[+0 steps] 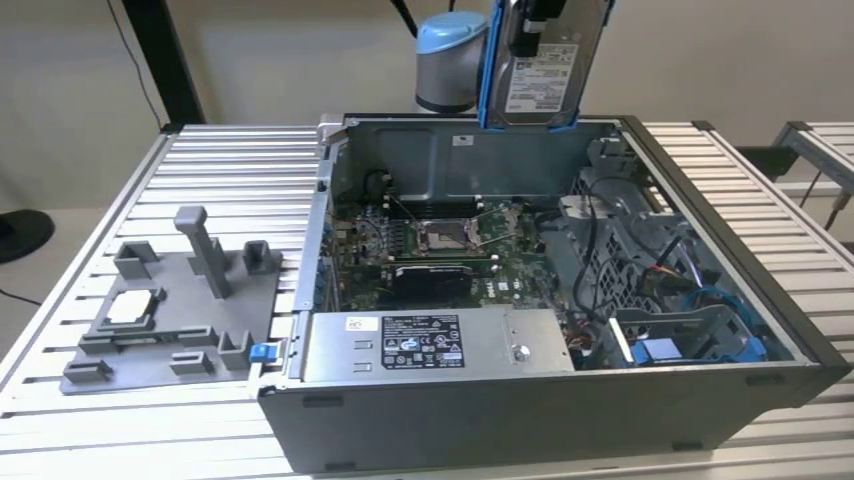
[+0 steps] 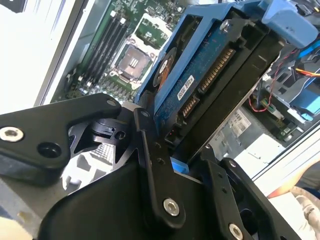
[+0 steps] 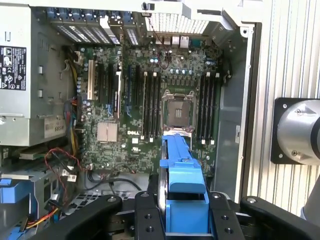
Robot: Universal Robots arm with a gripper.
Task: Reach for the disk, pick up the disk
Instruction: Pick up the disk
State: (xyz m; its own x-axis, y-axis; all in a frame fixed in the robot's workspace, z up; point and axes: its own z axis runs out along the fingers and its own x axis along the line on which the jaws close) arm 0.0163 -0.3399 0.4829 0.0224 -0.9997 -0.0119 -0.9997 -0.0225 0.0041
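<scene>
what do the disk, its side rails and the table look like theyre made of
The disk: apparently silver-grey metal with a matte sheen, plus a white printed label; its underside in the second wrist view is a blue circuit board.
The side rails: likely moulded plastic, uniformly bright blue and smooth.
The table: probably aluminium, pale and ribbed with parallel slots.
The gripper clamps the disk.

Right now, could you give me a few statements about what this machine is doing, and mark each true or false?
1. The pincer is shut on the disk. True.
2. The disk lies inside the computer case. False: in the exterior view it hangs above the open case.
3. The disk has blue side rails. True.
4. The grey fixture sits inside the case. False: it rests on the table at the exterior view's left.
</scene>
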